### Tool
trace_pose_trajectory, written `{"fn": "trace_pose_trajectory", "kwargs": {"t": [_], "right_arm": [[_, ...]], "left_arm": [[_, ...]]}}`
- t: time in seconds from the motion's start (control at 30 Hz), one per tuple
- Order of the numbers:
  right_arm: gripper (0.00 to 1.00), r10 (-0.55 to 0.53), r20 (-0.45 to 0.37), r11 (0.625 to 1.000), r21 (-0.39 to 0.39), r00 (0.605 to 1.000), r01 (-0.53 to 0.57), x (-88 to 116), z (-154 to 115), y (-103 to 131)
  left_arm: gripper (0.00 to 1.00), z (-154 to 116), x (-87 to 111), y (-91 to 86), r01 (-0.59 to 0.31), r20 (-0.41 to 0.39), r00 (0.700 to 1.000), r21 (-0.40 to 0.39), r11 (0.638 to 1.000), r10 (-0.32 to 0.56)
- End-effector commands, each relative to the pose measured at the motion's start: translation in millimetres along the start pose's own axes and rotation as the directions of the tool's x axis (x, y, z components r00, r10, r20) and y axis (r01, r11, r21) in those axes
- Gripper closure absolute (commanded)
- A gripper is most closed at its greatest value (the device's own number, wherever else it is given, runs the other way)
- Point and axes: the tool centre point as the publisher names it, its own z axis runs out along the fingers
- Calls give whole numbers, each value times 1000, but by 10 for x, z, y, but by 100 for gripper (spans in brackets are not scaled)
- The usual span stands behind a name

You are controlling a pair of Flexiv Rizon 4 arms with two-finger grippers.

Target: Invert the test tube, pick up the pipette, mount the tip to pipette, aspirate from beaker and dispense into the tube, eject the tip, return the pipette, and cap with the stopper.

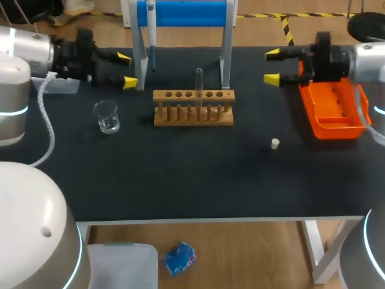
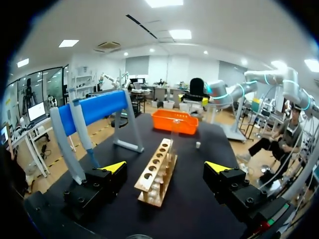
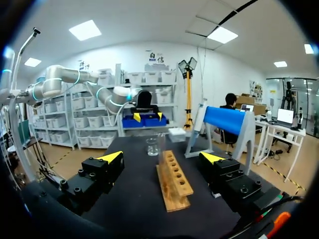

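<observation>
My left gripper (image 1: 126,70) hangs above the table (image 1: 180,174) with its two fingers wide apart and nothing between them. My right gripper (image 1: 272,66) is the same, wide apart and holding nothing. They point at each other. Straight ahead of both, in the middle, sits the wooden rack (image 1: 192,114), and the test tube (image 1: 198,81) stands in it. The tube's long way goes straight up. It looks about as far from one gripper as from the other, so I think either arm could go for it. To turn it over, I think the fingers must come in from the side and pinch the glass above the rack. The beaker (image 1: 106,116) sits close beside my left gripper, and the pipette (image 1: 151,36) hangs just ahead of it. The little stopper (image 1: 275,143) lies nearer my right gripper.
</observation>
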Motion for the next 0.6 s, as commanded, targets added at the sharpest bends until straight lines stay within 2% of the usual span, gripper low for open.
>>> {"fn": "trace_pose_trajectory", "kwargs": {"t": [0.03,0.07,0.13,0.6], "right_arm": [[0,-5,-139,1000,-6,990,4,-65,301,-139],[0,3,-165,1000,-5,986,-3,-43,348,-148],[0,3,-165,1000,-5,986,-3,-43,348,-148],[0,3,-165,1000,-5,986,-3,-43,348,-148]], "left_arm": [[0,181,47,14,-3,3,1000,-15,1000,3],[0,222,58,30,-2,3,1000,-14,1000,2],[0,305,87,84,10,0,1000,-35,999,-10],[0,305,87,84,10,0,1000,-35,999,-10]]}}
